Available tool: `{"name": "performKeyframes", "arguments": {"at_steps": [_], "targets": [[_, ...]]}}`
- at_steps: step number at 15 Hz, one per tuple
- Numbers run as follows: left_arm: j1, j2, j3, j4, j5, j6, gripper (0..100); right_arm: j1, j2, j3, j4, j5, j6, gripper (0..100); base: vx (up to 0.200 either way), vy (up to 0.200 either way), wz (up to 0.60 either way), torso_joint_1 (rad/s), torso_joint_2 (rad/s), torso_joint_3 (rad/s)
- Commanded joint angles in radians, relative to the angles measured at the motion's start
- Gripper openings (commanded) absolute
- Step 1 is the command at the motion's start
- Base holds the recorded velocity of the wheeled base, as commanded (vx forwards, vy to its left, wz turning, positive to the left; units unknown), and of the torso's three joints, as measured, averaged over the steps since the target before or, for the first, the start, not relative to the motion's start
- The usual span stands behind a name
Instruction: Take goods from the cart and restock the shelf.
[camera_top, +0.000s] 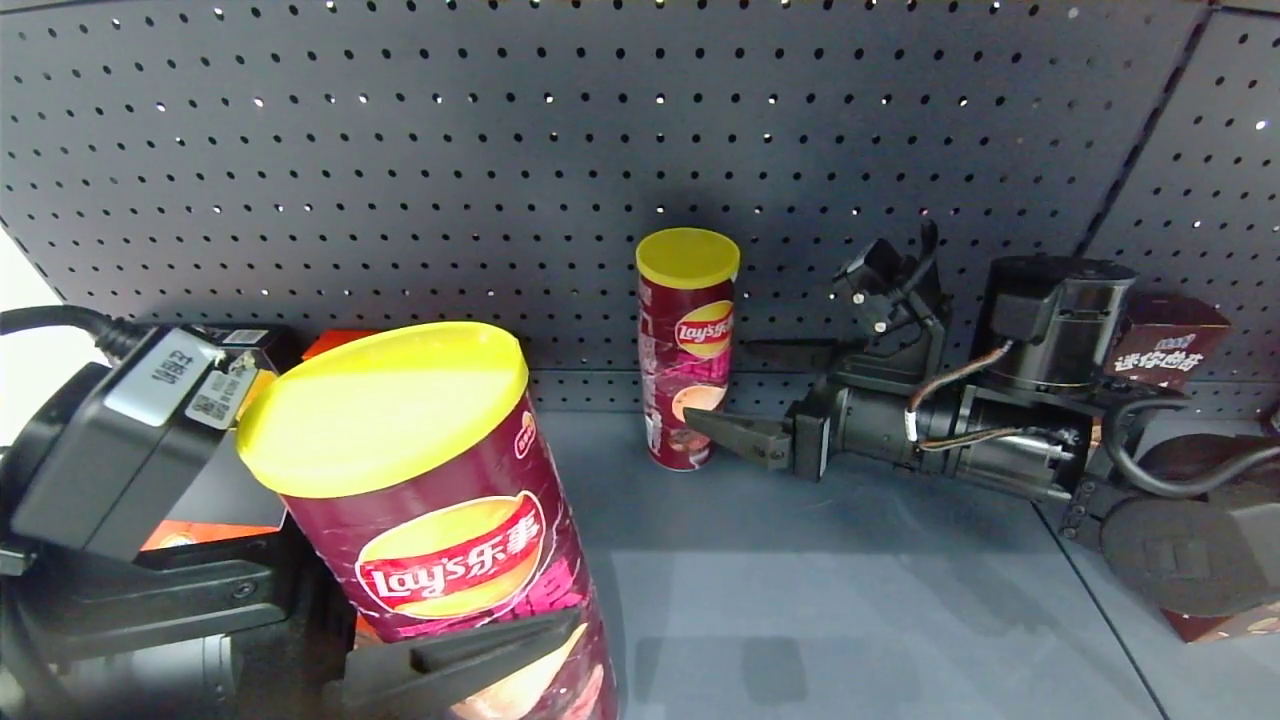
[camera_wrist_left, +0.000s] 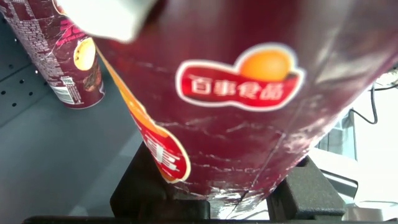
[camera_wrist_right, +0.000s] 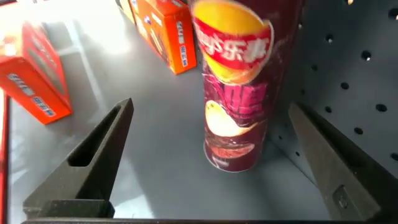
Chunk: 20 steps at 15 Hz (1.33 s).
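Maroon, twice over: clamping the held can (camera_top: 430, 490) in the left gripper (camera_wrist_left: 225, 186), straddling the standing can (camera_top: 687, 350) with the right gripper (camera_top: 760, 395).
Pressing both left fingers (camera_wrist_left: 140, 190) against the held can at the front left of the shelf (camera_top: 850, 600) (bottom end cut off at the head view's edge). Holding right fingers (camera_wrist_right: 93, 162) wide apart either side of the standing can, upright by the pegboard (camera_top: 500, 150), touching neither. Hiding most of the orange boxes (camera_wrist_right: 165, 34) behind the left arm.
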Motion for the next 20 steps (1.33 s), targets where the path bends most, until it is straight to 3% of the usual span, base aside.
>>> {"name": "performKeyframes", "arguments": {"at_steps": [1,13,20], "targets": [[0.0,0.0,0.0,-0.001,0.0,0.0,0,-0.001,0.037,0.003,-0.023,0.001,-0.001,100,0.0,0.0,0.0,0.0,0.0,0.0],[0.0,-0.001,0.008,-0.001,0.001,0.0,0,-0.008,0.18,-0.007,-0.117,0.001,-0.007,100,0.0,0.0,0.0,0.0,0.0,0.0],[0.0,-0.001,0.019,-0.002,0.001,0.0,0,-0.007,0.241,-0.08,-0.117,-0.001,-0.004,100,0.0,0.0,0.0,0.0,0.0,0.0]]}}
